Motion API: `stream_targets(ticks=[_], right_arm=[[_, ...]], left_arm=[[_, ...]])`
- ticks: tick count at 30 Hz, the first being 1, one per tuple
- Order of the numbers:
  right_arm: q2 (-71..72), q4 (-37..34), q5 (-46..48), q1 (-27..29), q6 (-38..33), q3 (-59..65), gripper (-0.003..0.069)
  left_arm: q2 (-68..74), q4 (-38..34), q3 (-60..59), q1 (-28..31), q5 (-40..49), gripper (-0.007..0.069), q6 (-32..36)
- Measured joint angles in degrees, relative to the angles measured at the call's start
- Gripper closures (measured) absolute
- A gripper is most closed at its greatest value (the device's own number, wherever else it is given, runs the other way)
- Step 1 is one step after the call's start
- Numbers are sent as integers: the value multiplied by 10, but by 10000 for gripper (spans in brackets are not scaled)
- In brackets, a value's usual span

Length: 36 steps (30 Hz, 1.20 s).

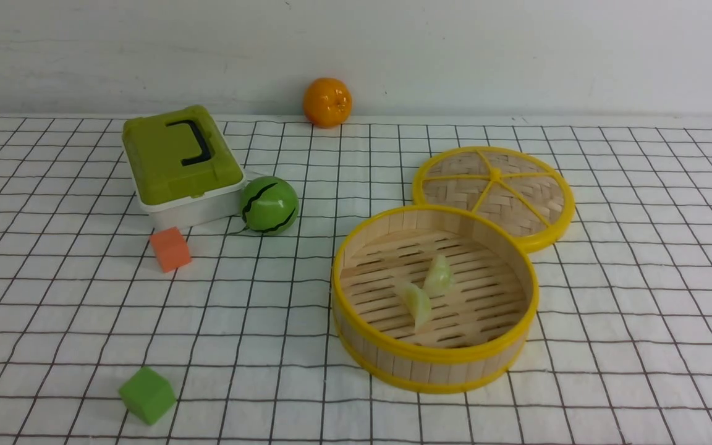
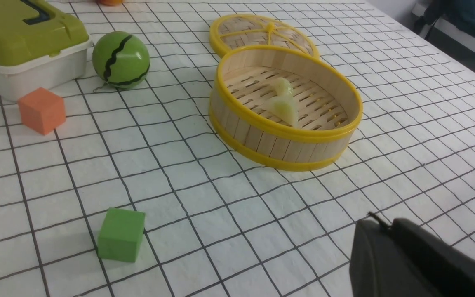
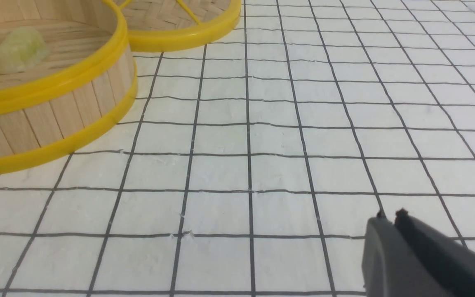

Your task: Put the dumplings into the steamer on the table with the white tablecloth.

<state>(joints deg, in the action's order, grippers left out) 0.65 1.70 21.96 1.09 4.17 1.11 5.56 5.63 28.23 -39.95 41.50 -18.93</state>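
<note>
Two pale yellow-green dumplings (image 1: 437, 275) (image 1: 416, 303) lie side by side on the slatted floor of the round bamboo steamer (image 1: 356, 309), right of centre on the white grid tablecloth (image 1: 269, 321). They also show in the left wrist view (image 2: 283, 103) and in the right wrist view (image 3: 21, 49). Neither arm shows in the front view. My left gripper (image 2: 379, 222) is shut and empty, well short of the steamer (image 2: 270, 140). My right gripper (image 3: 390, 216) is shut and empty over bare cloth, to the side of the steamer (image 3: 56, 107).
The flat woven lid (image 1: 495, 191) lies behind the steamer, touching it. A green-lidded box (image 1: 177, 161), a toy watermelon (image 1: 268, 205) and an orange cube (image 1: 170, 248) stand at the left. A green cube (image 1: 147, 394) sits near the front left. An orange (image 1: 327, 102) is at the back wall.
</note>
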Motion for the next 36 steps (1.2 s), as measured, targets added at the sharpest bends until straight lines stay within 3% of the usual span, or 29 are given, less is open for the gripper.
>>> stream_targets(ticks=[2, 7, 14, 16, 21, 36], right_arm=[[0, 0, 0, 0, 0, 0, 624], [0, 0, 0, 0, 0, 0, 617], [0, 1, 0, 0, 0, 0, 608], [0, 1, 0, 0, 0, 0, 606], [0, 1, 0, 0, 0, 0, 600], [0, 0, 0, 0, 0, 0, 582]], left_arm=[[0, 0, -7, 4, -22, 592, 0], [0, -1, -66, 81, -161, 636, 31], [0, -56, -205, 277, -415, 637, 41], [-2, -52, -229, 310, -442, 637, 41], [-35, -21, -280, 360, -436, 637, 41], [-61, -30, -299, 424, -210, 637, 49]])
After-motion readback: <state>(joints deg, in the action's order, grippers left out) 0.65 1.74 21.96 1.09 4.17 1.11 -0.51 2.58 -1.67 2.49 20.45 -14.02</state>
